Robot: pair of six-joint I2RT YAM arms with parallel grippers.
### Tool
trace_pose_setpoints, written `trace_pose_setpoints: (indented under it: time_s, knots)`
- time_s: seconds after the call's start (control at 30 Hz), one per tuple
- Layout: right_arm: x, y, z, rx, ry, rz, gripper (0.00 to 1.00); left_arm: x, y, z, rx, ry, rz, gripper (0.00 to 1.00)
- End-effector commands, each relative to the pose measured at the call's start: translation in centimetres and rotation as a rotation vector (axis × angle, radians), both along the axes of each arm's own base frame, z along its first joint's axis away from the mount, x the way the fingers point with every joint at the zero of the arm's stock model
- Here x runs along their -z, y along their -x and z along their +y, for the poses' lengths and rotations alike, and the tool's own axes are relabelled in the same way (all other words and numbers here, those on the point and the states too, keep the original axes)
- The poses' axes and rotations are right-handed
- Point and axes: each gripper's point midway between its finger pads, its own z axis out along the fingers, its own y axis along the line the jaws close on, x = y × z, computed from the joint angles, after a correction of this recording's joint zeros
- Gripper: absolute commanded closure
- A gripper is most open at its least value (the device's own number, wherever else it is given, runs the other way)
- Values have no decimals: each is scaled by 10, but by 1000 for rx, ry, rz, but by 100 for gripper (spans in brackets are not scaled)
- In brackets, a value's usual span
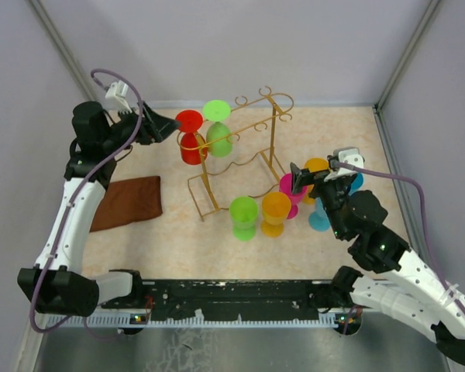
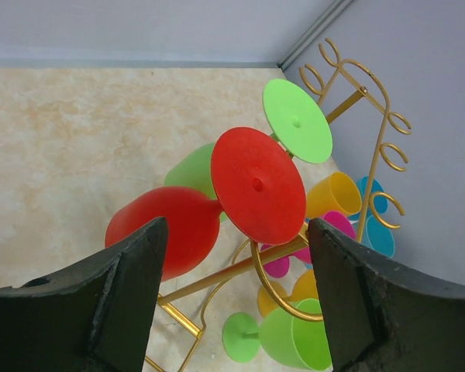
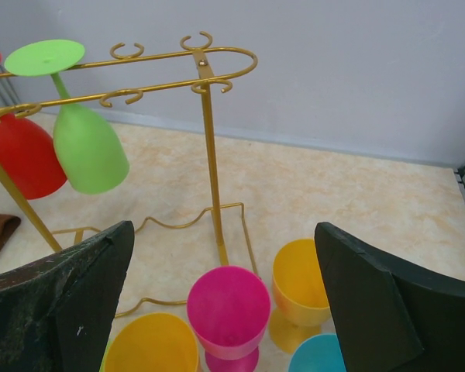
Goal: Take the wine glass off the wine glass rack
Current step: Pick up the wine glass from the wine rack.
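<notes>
- Wine glass rack (image 3: 208, 155): stands upright on the surface (image 1: 139, 248), towards the far side, between the two arms.
- Red wine glass (image 2: 256, 186): hangs bowl-down from the top rails at the rack's left end, its foot resting on the rails.
- Green wine glass (image 3: 89, 151): hangs the same way just beside the red one, further along the rails.
- Left end effector (image 1: 167, 125): raised at rail height, just left of the red wine glass and pointed at it. Fingers apart. In the left wrist view the red foot sits in the gap between them. Contact with the glass cannot be confirmed.
- Right end effector (image 1: 298, 178): raised, to the right of the rack, fingers spread wide with nothing between them.
- Standing upright on the surface near the rack's base: pink glass (image 3: 229, 306), yellow glass (image 3: 301, 283), orange glass (image 3: 151, 345), blue glass (image 3: 318, 356), second green glass (image 1: 243, 213).
- Brown cloth (image 1: 128, 201): lies flat on the surface beside the left arm, well apart from the rack.
</notes>
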Motion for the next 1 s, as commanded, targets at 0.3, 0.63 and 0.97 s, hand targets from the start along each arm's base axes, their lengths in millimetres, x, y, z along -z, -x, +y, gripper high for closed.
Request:
trace_pose_setpoints:
  time_s: [0.3,0.63,0.97]
  knots:
    - [-16,4,23,-121,-36,-23,1,-13,-10,-3,18,46,-70,32]
    - [-8,1,27,-126,2,3,1,-3,-19,-3,10,42,-37,37]
    - [-6,0,29,-130,15,4,1,4,-18,-10,57,67,-17,46]
